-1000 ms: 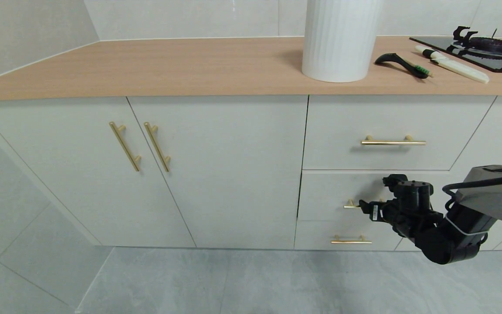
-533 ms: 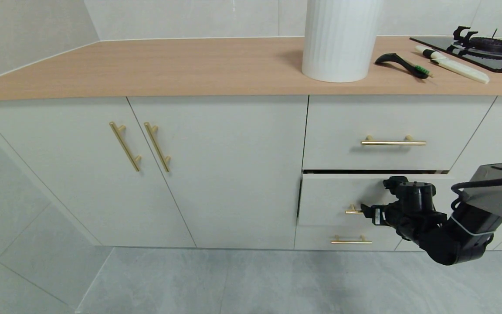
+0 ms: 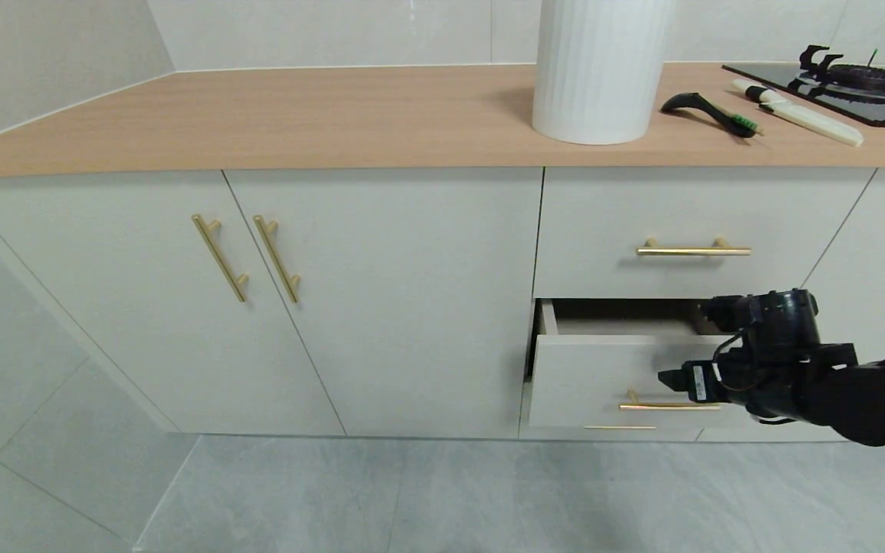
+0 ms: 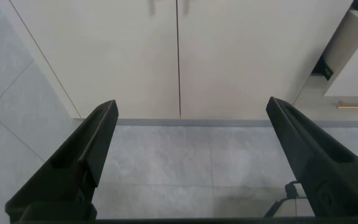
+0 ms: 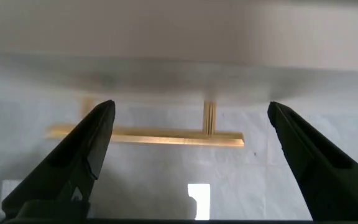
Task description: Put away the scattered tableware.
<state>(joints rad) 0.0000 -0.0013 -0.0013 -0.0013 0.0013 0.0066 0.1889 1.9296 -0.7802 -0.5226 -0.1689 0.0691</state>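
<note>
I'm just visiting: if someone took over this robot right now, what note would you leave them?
Left gripper: open, empty, low before the pale cabinet doors.
Right gripper: open, at the gold bar handle of the pale middle drawer.
Done: that drawer stands partly open.
To do: the black curved-handled utensil and long white utensil lie on the wooden countertop; put them away, shut drawer.

drawer (image 3: 604, 380) pulled out, gap above open

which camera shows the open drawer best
The head view: the drawer shows pulled out, with its front, its handle and the dark gap behind. The left wrist view catches a corner of it. The right wrist view gives a handle and a strip of front up close.
</note>
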